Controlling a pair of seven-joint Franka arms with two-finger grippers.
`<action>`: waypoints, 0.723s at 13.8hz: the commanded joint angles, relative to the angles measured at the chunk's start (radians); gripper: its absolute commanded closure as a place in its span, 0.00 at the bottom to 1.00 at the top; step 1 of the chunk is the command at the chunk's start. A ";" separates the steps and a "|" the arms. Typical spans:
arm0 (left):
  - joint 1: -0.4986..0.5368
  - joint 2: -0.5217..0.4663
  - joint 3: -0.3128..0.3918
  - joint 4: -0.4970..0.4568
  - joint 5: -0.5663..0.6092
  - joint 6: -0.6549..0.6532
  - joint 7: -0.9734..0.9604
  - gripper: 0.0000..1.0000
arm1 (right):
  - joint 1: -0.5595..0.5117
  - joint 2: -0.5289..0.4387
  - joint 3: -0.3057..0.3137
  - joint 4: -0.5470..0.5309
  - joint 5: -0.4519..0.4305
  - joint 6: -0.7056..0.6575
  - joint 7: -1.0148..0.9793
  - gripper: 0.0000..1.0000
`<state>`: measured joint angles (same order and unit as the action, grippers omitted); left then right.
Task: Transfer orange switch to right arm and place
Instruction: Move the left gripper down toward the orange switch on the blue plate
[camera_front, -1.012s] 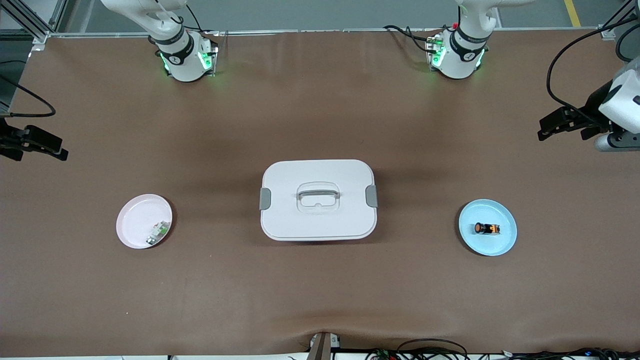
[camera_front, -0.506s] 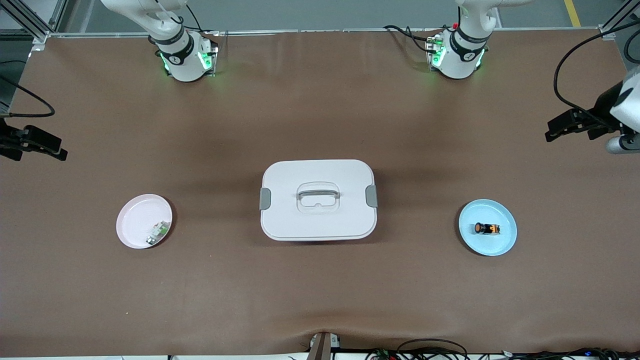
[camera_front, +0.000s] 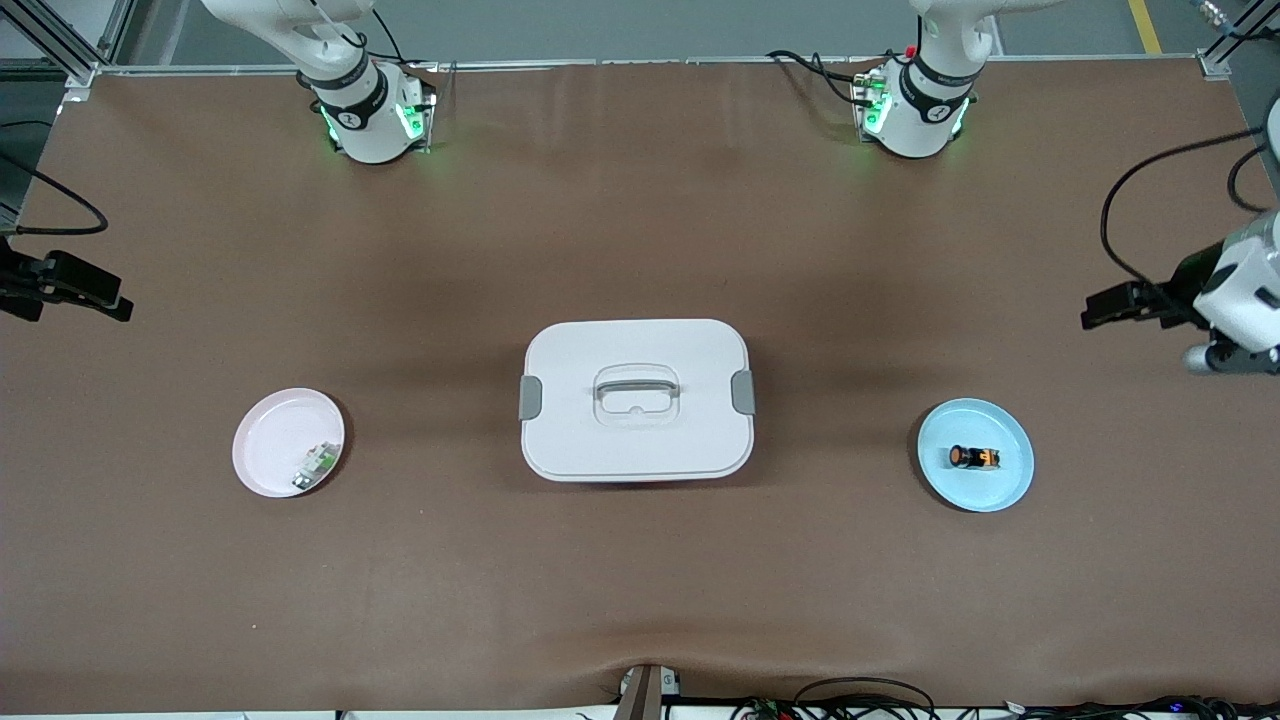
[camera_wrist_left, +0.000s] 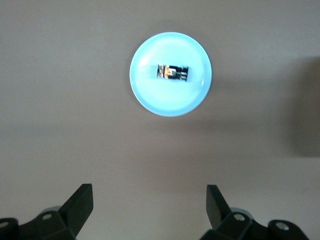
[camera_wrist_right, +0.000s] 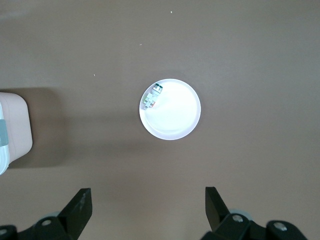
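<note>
The orange switch lies on its side on a light blue plate toward the left arm's end of the table. My left gripper hangs open and empty above the bare table beside that plate. Its wrist view shows the orange switch on the plate, well clear of the left gripper. The right arm's gripper waits open and empty over the table's other end. The right gripper shows wide apart in its own wrist view.
A white lidded box with grey latches stands mid-table. A pink plate toward the right arm's end holds a small green-white-grey part. The right wrist view shows that pink plate and the box's corner.
The left gripper has drawn back toward the table's end, then dropped closer to the blue plate. The right arm, the switch and both plates have stayed put.
</note>
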<state>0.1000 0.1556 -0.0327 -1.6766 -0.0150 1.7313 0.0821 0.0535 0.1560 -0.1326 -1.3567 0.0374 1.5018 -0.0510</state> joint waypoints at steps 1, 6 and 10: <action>0.030 0.077 -0.001 0.008 -0.003 0.081 0.083 0.00 | -0.001 -0.023 0.002 -0.021 -0.008 0.008 -0.006 0.00; 0.032 0.220 0.000 0.006 -0.010 0.226 0.102 0.00 | 0.003 -0.023 0.004 -0.016 -0.008 0.009 -0.006 0.00; 0.026 0.318 -0.001 0.006 -0.017 0.330 0.061 0.00 | 0.012 -0.023 0.005 -0.016 -0.011 0.008 -0.006 0.00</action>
<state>0.1297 0.4417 -0.0352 -1.6820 -0.0151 2.0304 0.1604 0.0590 0.1559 -0.1272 -1.3561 0.0374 1.5052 -0.0510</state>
